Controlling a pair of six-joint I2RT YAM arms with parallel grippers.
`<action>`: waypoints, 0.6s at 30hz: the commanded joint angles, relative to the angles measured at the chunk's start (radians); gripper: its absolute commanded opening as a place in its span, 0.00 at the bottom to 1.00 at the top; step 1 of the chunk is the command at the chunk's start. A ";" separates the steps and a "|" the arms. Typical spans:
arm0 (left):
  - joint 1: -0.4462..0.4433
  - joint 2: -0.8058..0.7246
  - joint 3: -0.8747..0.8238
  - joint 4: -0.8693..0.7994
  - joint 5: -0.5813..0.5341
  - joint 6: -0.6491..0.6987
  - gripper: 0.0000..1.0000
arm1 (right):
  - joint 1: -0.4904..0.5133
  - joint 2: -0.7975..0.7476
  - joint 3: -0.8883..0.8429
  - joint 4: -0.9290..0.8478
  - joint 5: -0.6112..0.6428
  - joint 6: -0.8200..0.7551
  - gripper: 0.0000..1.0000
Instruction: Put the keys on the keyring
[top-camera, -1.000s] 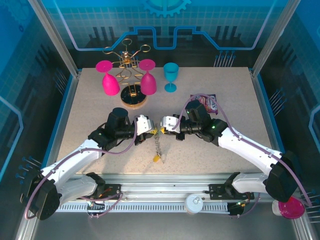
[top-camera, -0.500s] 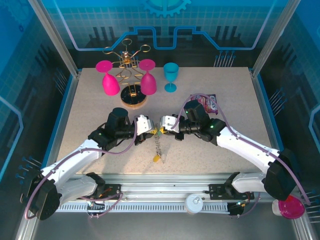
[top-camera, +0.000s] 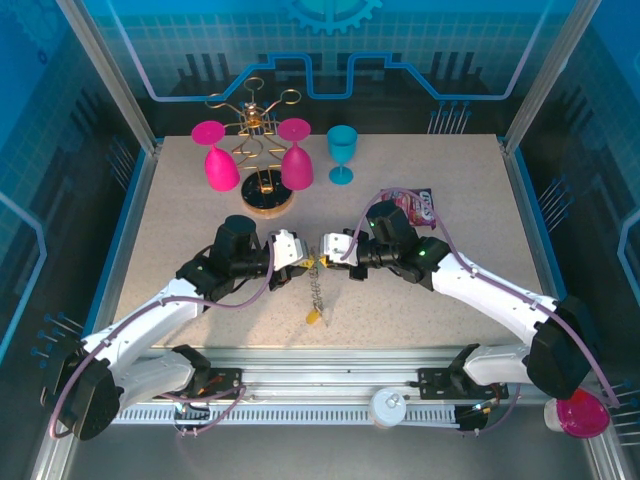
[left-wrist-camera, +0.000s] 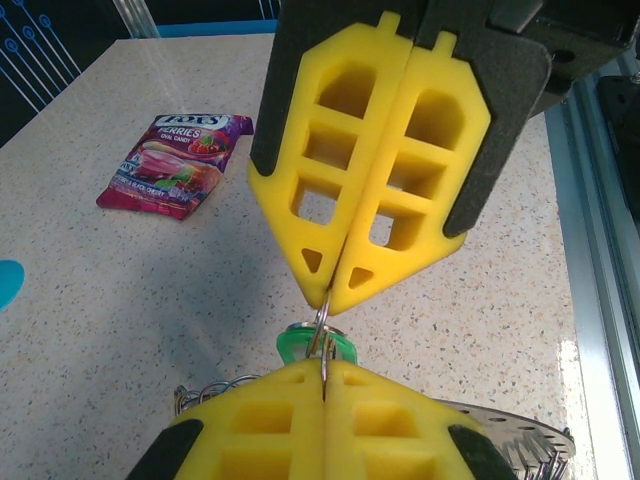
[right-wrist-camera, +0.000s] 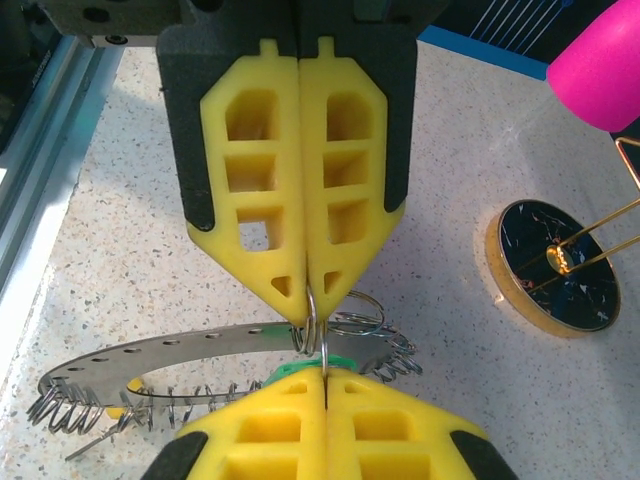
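My two grippers meet tip to tip above the middle of the table. The left gripper (top-camera: 307, 262) (left-wrist-camera: 325, 368) is shut on a thin wire loop. The right gripper (top-camera: 323, 260) (right-wrist-camera: 325, 374) is shut too, pinching a wire ring beside a green key (right-wrist-camera: 298, 369) (left-wrist-camera: 296, 346). The keyring (right-wrist-camera: 150, 366), a flat grey band hung with several small wire loops, dangles below the fingertips (top-camera: 318, 288). A yellow key (top-camera: 313, 316) hangs at its lower end near the tabletop.
A gold glass rack (top-camera: 255, 120) on a round wooden base (right-wrist-camera: 553, 265) holds two pink glasses (top-camera: 220, 160) at the back. A teal cup (top-camera: 341, 152) stands beside it. A candy packet (left-wrist-camera: 178, 165) lies behind the right arm. A metal rail (top-camera: 330, 385) runs along the front.
The right arm has edged slightly left. Both grippers stay shut, tip to tip, and the hanging keyring has not visibly moved.
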 joint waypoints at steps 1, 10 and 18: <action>0.003 0.002 0.037 0.014 0.025 -0.013 0.00 | 0.014 -0.003 0.024 -0.027 0.003 -0.048 0.00; 0.003 0.005 0.040 0.003 0.026 -0.007 0.00 | 0.027 -0.011 0.044 -0.037 0.006 -0.055 0.00; 0.003 0.008 0.043 -0.002 0.021 -0.003 0.00 | 0.042 -0.014 0.060 -0.065 0.029 -0.082 0.00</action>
